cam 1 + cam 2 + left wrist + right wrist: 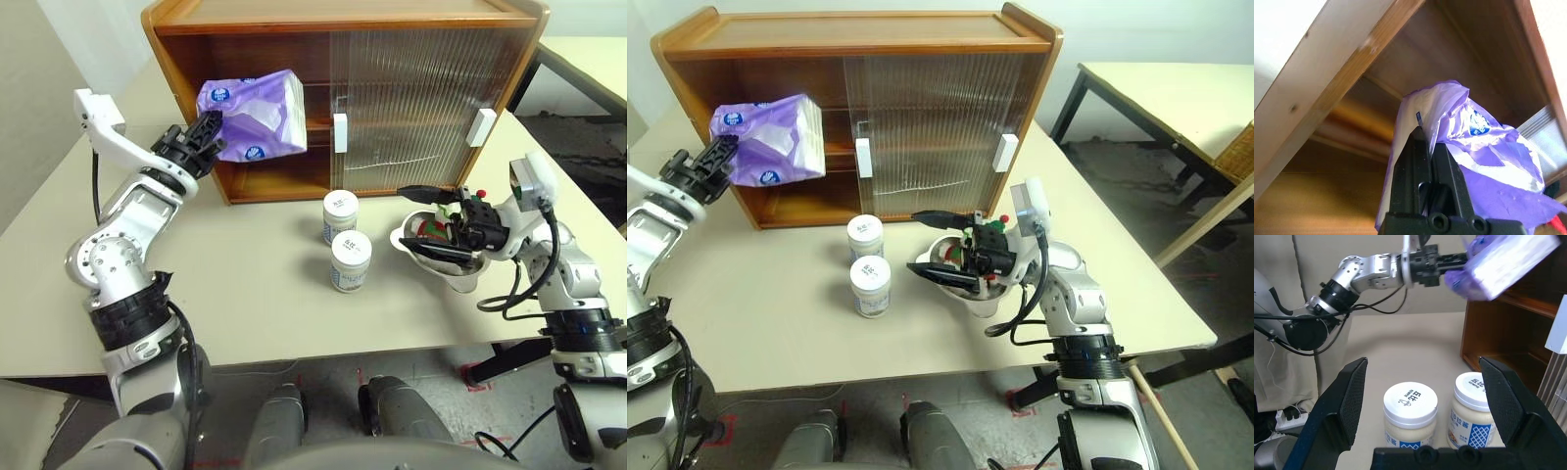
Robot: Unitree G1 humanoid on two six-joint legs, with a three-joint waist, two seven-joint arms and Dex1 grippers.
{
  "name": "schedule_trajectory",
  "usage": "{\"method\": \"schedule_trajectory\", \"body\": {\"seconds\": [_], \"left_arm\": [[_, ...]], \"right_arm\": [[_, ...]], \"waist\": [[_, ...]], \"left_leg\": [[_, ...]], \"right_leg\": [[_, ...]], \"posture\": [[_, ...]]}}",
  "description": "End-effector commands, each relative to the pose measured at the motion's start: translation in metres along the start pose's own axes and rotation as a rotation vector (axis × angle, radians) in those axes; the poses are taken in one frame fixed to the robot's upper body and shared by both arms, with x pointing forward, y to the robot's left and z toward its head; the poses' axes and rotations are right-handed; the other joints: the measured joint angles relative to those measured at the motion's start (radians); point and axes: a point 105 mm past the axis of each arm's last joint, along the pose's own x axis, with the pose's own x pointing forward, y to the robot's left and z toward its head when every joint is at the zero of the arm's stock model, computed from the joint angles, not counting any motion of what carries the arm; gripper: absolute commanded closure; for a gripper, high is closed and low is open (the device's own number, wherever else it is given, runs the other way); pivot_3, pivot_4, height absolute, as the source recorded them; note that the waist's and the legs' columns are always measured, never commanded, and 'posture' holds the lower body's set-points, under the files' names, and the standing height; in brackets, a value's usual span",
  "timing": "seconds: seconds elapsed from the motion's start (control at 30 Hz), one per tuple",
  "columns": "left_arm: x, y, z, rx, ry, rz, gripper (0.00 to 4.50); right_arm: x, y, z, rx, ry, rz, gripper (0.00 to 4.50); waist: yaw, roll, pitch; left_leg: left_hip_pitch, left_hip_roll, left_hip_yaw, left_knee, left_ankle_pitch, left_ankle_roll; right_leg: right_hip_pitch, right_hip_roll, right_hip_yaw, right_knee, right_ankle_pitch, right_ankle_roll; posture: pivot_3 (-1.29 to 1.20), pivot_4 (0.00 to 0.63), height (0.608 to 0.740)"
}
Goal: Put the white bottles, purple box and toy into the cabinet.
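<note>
Risk first; the left gripper (211, 132) holds the purple box (257, 115) by one crinkled corner of its soft wrap, in the air at the open left half of the cabinet (343, 24); a pinch on film alone may slip or tear, and the box would drop onto the desk (255, 304) or onto the cabinet's lower shelf. The box hangs tilted across the edge of the middle shelf; pushed forward at this angle, it would likely catch on that edge or on the sliding door (421, 103) and jam or twist out of the grip. The free end of the box is near the door's handle (340, 133); a sweep to the right could knock it.

Left gripper: fingers together, clamped on the wrap of the box; the left wrist view shows the film bunched between the black fingers (1418, 161).

Right gripper (433, 220): fingers wide apart, holding nothing; it hovers near the desk's right edge, over a white bowl (465, 279) that holds the toy (985, 279), and whether it touches either cannot be told.

The two bottles (340, 216) (351, 260) stand upright, close together, at mid-desk in front of the cabinet, not yet stored; the right wrist view frames both between the open fingers.
</note>
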Motion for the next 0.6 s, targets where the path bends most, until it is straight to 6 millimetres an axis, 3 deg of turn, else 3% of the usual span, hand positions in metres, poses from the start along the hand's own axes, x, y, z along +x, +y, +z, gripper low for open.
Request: {"method": "schedule_trajectory", "body": {"seconds": [0.03, 0.3, 0.53, 0.6], "left_arm": [[0.01, 0.006, 0.003, 0.011, -0.021, 0.045, 4.48], [0.041, 0.014, 0.018, 0.027, -0.105, 0.113, 4.48], [0.061, 0.01, 0.02, 0.045, -0.137, 0.117, 4.48], [0.064, 0.01, 0.019, 0.051, -0.134, 0.119, 4.04]], "right_arm": [[0.002, 0.003, 0.001, -0.008, 0.0, 0.006, 0.0], [0.002, 0.005, 0.0, -0.005, -0.007, -0.014, 0.0], [0.001, 0.004, 0.002, -0.012, -0.005, -0.022, 0.0], [0.001, 0.003, 0.003, -0.015, -0.005, -0.024, 0.0]], "waist": [[-0.001, 0.0, 0.0], [-0.001, -0.003, 0.002], [-0.002, -0.003, 0.002], [-0.003, -0.003, 0.002]], "left_leg": [[0.0, 0.0, 0.0, 0.0, 0.0, 0.0], [0.0, -0.001, 0.0, -0.001, 0.0, 0.0], [-0.001, -0.002, 0.0, 0.0, -0.001, 0.002], [-0.001, -0.003, 0.0, 0.0, -0.002, 0.002]], "right_leg": [[0.001, 0.0, 0.0, 0.0, 0.0, 0.0], [0.001, 0.0, 0.0, -0.001, -0.001, 0.001], [0.001, 0.001, 0.0, -0.002, -0.002, 0.003], [0.001, 0.001, 0.0, -0.002, -0.002, 0.004]], "posture": [[-0.15, 0.074, 0.74], [-0.16, 0.076, 0.74], [-0.17, 0.067, 0.74], [-0.17, 0.064, 0.74]]}}
